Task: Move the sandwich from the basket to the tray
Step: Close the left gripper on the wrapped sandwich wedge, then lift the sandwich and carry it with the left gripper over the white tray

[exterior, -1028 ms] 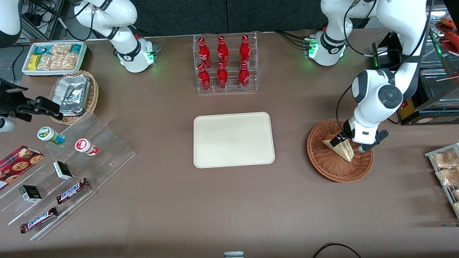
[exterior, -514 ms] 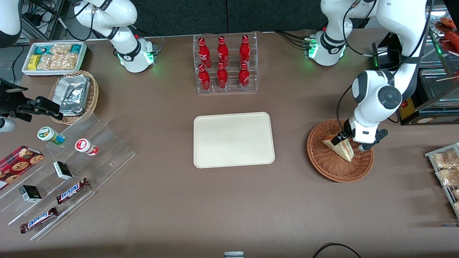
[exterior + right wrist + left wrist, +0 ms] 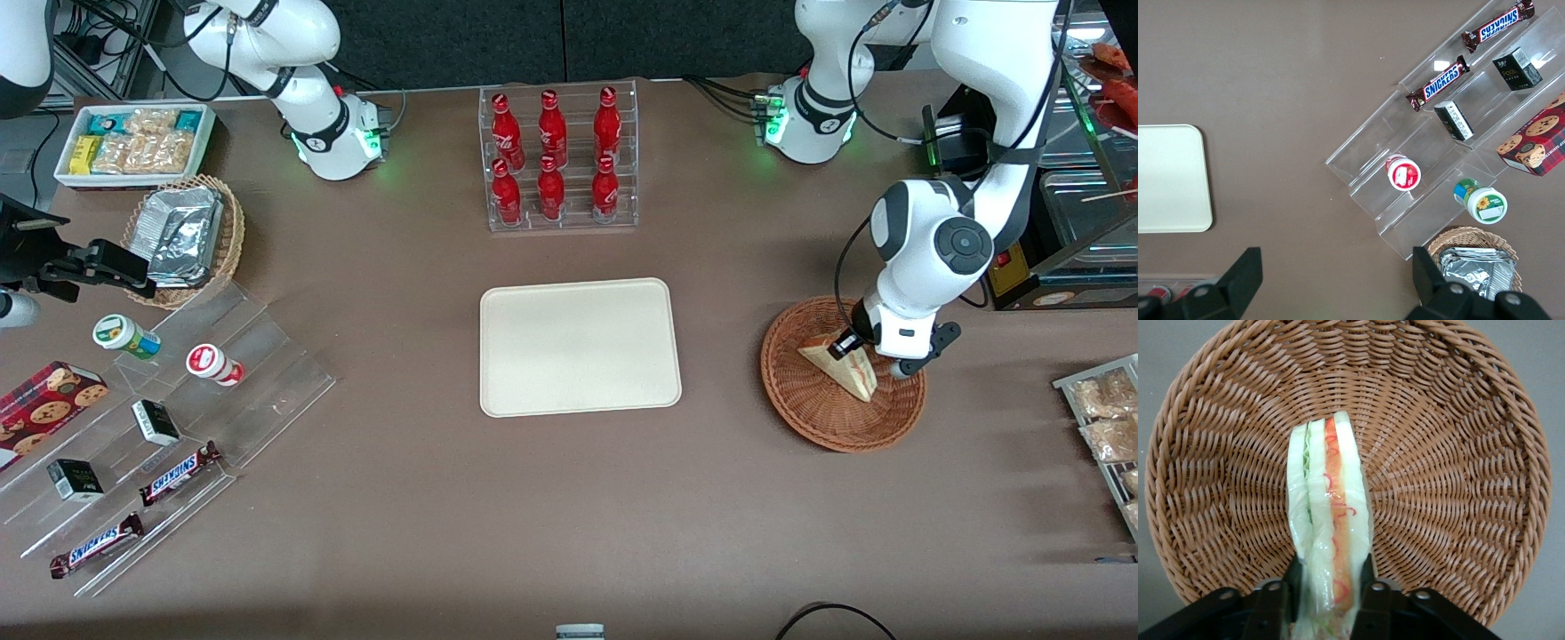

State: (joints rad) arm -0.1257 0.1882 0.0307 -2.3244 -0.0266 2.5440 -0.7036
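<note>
The sandwich (image 3: 845, 365) is a pale wedge with red and green filling, over the round reddish-brown wicker basket (image 3: 805, 404) toward the working arm's end of the table. My left gripper (image 3: 852, 348) is shut on the sandwich. In the left wrist view the sandwich (image 3: 1329, 520) stands on edge between my black fingers (image 3: 1293, 577), with the basket weave (image 3: 1458, 473) under it and my gripper (image 3: 1329, 583) pinching its sides. The cream-white tray (image 3: 580, 347) lies at the table's middle, apart from the basket, and shows in the right wrist view (image 3: 1168, 179).
A clear rack of red bottles (image 3: 556, 158) stands farther from the camera than the tray. A wire rack of snack bags (image 3: 1105, 418) lies beside the basket at the table's edge. Toward the parked arm's end are a tan basket of foil packets (image 3: 184, 238), clear steps with snacks (image 3: 160, 427), and a white snack bin (image 3: 133, 142).
My gripper has crept slightly downward over the basket. Nothing else has moved.
</note>
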